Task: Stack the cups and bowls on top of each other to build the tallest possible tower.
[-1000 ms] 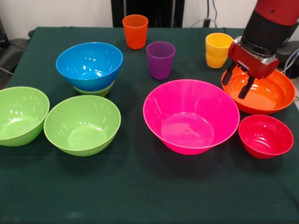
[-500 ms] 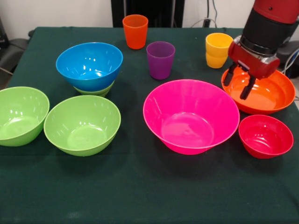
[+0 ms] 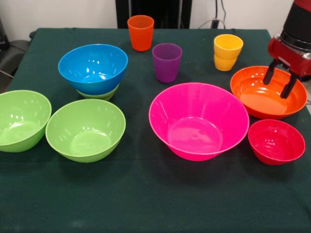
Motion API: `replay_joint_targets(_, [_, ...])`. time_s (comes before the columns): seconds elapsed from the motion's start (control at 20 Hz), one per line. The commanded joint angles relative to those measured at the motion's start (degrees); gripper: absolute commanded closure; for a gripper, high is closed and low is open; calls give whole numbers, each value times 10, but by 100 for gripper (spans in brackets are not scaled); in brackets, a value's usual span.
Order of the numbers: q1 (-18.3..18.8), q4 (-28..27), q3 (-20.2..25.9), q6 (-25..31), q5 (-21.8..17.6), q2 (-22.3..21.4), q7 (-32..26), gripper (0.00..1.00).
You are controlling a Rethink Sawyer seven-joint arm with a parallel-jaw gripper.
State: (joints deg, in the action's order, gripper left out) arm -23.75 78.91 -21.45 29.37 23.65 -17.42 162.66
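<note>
Red and black, the claw (image 3: 280,83) hangs at the right edge over the far right rim of the orange bowl (image 3: 262,99), its two dark fingers (image 3: 268,75) spread apart with nothing between them.

No brand, label or writing can be read on anything.

On the dark green table (image 3: 146,199), the large pink bowl (image 3: 198,120) sits right of centre, upright and empty. Two lime green bowls, also empty, lie at the left: one (image 3: 85,129) nearer the middle, the other (image 3: 22,119) just beside it at the left edge. Behind them the blue bowl (image 3: 93,68) is nested in a third lime green bowl (image 3: 98,93), of which only a sliver shows beneath; this is the only stack of bowls. The orange bowl holds nothing. The small red bowl (image 3: 276,141) stands in front of it, close to the pink bowl's right side, and is empty.

Among the cups, two yellow tumblers (image 3: 227,52) are nested one inside the other behind the orange bowl. The translucent purple cup (image 3: 166,62) stands alone behind the pink bowl, and the orange cup (image 3: 140,32) stands farther back, near the table's far edge.
</note>
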Motion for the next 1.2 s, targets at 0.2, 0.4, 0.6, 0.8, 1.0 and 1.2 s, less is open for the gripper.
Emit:
replay_joint_targets(0.2, [7, 4, 9, 54, 59, 49, 175, 0])
replay_joint_targets(0.4, [19, 0, 17, 23, 56, 62, 143, 0])
replay_joint_targets(0.6, [39, 6, 49, -11, 53, 65, 100, 0])
replay_joint_targets(0.8, [31, -10, 25, -3, 49, 86, 118, 0])
replay_joint_targets(1.0, [27, -24, 21, -22, 49, 110, 120, 0])
replay_joint_targets(1.2, [26, -28, 24, -27, 56, 121, 121, 0])
